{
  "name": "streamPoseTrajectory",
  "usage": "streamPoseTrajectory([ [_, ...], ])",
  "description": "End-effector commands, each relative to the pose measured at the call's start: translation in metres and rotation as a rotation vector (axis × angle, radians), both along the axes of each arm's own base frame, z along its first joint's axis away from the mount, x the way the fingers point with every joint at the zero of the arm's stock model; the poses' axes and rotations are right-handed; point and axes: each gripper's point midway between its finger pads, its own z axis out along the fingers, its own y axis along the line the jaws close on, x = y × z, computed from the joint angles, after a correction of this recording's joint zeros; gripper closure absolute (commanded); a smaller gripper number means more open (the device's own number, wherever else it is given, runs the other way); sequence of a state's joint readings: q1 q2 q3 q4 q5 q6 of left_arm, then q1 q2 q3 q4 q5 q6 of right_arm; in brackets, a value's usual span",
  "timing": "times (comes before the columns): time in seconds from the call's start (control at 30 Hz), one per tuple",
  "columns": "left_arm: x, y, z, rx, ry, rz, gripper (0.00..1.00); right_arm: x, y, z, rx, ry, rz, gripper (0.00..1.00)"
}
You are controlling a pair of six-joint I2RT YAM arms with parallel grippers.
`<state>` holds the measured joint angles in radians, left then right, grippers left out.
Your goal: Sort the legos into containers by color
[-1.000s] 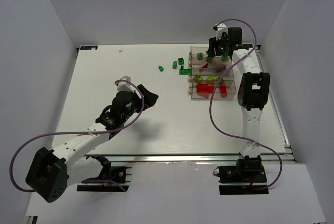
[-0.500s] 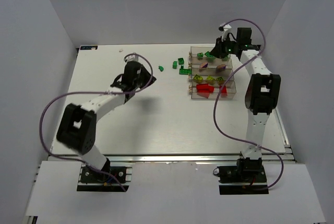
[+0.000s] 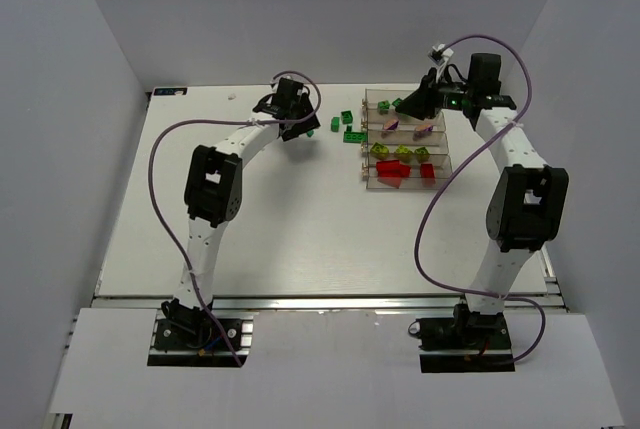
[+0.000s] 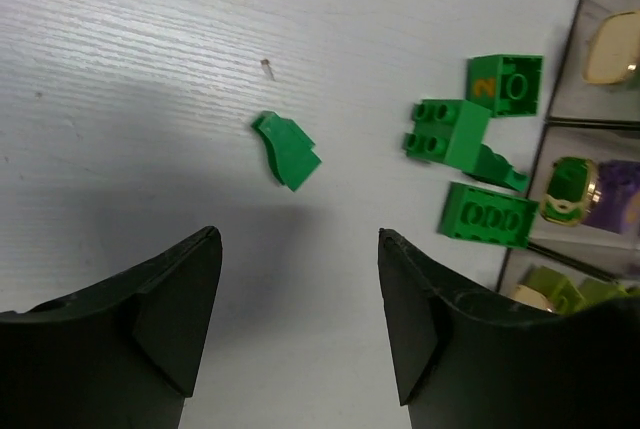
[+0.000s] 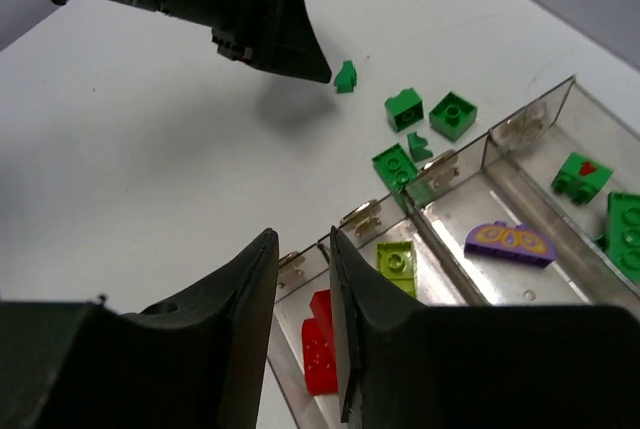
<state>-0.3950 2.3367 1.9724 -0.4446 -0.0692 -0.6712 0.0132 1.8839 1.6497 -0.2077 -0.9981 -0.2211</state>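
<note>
Several loose green legos lie on the table left of the containers: a small sloped piece, a square brick, a two-by-two brick and a flat brick. My left gripper is open and empty, just short of the sloped piece. My right gripper hovers over the bins, jaws a narrow gap apart, nothing between them. In the bins lie a red brick, a yellow-green brick, a purple piece and green bricks.
The left arm's black fingers show in the right wrist view beside the sloped green piece. White walls close the table at the back and sides. The bin block stands at the far right of the table.
My left arm has swung from the table's middle to the far side, up to the loose green legos. My right gripper has risen above the far bin.
</note>
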Motion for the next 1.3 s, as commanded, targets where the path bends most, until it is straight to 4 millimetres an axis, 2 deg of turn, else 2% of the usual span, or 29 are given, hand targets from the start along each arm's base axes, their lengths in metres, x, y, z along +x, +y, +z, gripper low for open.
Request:
streamPoseTrajectory([
  [0.0, 0.007, 0.009, 0.01, 0.077, -0.007, 0.011, 0.27, -0.006, -0.01, 0.006, 0.046, 0.026, -0.007, 0.67],
  [0.17, 0.023, 0.005, 0.005, 0.064, -0.051, 0.027, 0.27, -0.01, -0.012, 0.008, 0.069, 0.046, -0.01, 0.68],
  [0.3, 0.032, 0.0, -0.01, 0.057, -0.052, 0.028, 0.28, -0.014, -0.017, 0.008, 0.082, 0.055, -0.025, 0.68],
  [0.43, 0.038, -0.008, -0.017, 0.036, -0.065, 0.013, 0.31, -0.017, -0.019, 0.008, 0.093, 0.064, -0.031, 0.68],
  [0.57, 0.041, -0.015, -0.024, 0.029, -0.064, -0.006, 0.35, -0.019, -0.02, 0.008, 0.112, 0.078, -0.04, 0.68],
  [0.73, 0.041, -0.011, -0.033, 0.051, -0.055, 0.01, 0.37, -0.02, -0.022, 0.01, 0.122, 0.067, -0.04, 0.68],
  [0.9, 0.038, -0.015, -0.045, 0.046, -0.034, 0.002, 0.49, -0.02, -0.024, 0.015, 0.136, 0.066, -0.049, 0.68],
  [1.1, 0.033, -0.016, -0.051, 0.05, -0.02, -0.017, 0.61, -0.023, -0.024, 0.01, 0.136, 0.082, -0.047, 0.68],
  [1.2, 0.032, -0.017, -0.048, 0.045, -0.029, -0.029, 0.67, -0.024, -0.024, 0.007, 0.131, 0.083, -0.044, 0.68],
  [1.27, 0.033, -0.019, -0.037, 0.028, -0.055, -0.039, 0.72, -0.028, -0.023, 0.003, 0.133, 0.114, -0.041, 0.68],
])
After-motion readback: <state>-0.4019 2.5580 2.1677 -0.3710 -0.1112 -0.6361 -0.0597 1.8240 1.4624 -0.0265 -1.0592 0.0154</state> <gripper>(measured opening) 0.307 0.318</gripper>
